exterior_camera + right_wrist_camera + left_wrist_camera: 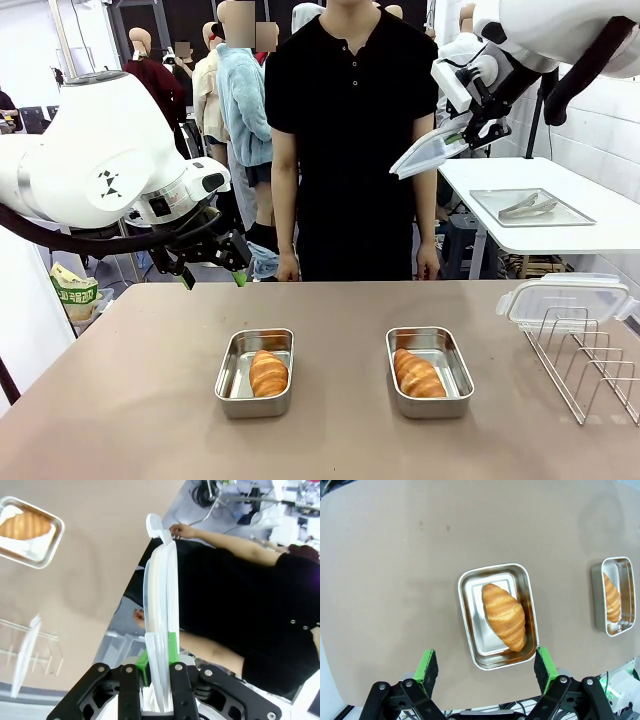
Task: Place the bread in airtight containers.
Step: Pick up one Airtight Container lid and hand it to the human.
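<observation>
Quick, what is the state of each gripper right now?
Left gripper: open, holding nothing.
Right gripper: closed on a clear plastic lid.

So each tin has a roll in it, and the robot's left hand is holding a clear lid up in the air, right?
Not quite: it is the robot's right hand that is shut on the clear lid and holds it up, as the front view shows. The left hand is open and empty. The rest is right.
</observation>
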`<state>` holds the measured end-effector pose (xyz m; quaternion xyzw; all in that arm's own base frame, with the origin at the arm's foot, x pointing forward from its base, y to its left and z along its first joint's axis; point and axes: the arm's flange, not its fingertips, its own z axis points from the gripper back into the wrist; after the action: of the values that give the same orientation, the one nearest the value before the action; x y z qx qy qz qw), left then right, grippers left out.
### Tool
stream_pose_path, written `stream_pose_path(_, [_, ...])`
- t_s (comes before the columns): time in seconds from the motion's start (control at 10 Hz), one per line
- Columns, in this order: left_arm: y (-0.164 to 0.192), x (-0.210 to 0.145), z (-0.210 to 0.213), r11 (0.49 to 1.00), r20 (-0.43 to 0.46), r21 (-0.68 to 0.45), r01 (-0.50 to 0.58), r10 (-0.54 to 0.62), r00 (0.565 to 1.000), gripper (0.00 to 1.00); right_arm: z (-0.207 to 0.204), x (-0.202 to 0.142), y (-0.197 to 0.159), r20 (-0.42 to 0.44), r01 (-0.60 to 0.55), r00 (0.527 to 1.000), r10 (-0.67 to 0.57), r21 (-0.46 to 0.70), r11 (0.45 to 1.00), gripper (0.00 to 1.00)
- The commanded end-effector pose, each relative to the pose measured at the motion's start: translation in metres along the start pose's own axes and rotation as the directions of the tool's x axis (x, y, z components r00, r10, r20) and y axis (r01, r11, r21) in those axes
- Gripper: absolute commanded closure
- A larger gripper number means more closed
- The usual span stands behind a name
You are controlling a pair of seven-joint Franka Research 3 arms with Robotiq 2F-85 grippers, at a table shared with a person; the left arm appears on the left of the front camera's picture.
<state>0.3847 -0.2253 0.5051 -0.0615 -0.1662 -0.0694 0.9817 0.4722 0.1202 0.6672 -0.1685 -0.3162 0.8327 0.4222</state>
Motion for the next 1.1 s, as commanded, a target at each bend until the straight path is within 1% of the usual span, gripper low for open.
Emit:
stream_pose_path(0.0, [0.001,0.0009,0.0007,1.0,0.004,0.007,0.0,0.0,1.0,0.0,-0.0089,-0.012,-0.005,0.05,-0.016,0.999,0.015,0.005,1.0,1.0])
stream_pose_path(0.3, [0.001,0.0009,0.0007,1.0,0.004,0.007,0.0,0.0,1.0,0.0,-0.0101,-0.0079,-0.0016,0.027,0.002,1.0,-0.002,0.003,1.0,1.0])
stream_pose_path(1.0, [0.001,0.0009,0.0007,1.0,0.004,0.007,0.0,0.0,1.0,0.0,-0.0101,-0.0079,-0.0016,0.027,0.002,1.0,-0.002,0.003,1.0,1.0])
